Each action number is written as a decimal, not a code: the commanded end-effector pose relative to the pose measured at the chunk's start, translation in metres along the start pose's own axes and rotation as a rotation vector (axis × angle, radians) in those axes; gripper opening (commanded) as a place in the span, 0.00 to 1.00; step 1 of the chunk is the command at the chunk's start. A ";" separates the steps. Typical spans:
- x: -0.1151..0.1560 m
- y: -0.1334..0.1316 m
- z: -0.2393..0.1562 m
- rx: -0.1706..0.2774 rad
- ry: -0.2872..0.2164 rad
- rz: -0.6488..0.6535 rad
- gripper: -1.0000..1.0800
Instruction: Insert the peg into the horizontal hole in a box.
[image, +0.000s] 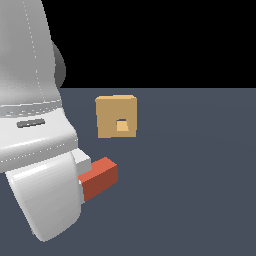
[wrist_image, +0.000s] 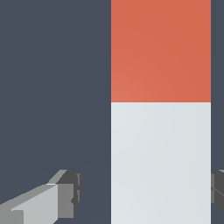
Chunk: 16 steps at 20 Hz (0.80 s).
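The peg (wrist_image: 160, 109) fills much of the wrist view, with its red third at one end and its white-grey part between my fingers. In the exterior view only its red end (image: 100, 179) shows past the arm, low and close to the floor. My gripper (wrist_image: 145, 192) is open and straddles the white part: one finger (wrist_image: 65, 194) stands clear of the peg, and the other finger (wrist_image: 218, 192) is right at its edge. The tan box (image: 116, 116) stands beyond the peg, and its horizontal hole (image: 122, 126) faces the camera.
The white arm body (image: 35, 140) fills the exterior view's left and hides the gripper and most of the peg there. The dark grey floor (image: 190, 175) stretches to the exterior view's right of the box and the peg.
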<state>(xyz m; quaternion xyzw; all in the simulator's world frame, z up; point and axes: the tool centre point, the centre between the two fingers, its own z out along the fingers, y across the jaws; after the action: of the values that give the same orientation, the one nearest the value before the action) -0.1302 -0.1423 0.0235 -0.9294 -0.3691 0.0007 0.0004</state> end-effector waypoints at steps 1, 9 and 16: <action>0.000 0.000 0.002 -0.001 0.001 0.000 0.96; 0.000 0.000 0.002 -0.001 0.001 0.000 0.00; 0.005 0.002 0.001 -0.002 0.001 -0.019 0.00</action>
<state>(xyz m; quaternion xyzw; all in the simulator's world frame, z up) -0.1284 -0.1429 0.0218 -0.9281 -0.3724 0.0006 0.0001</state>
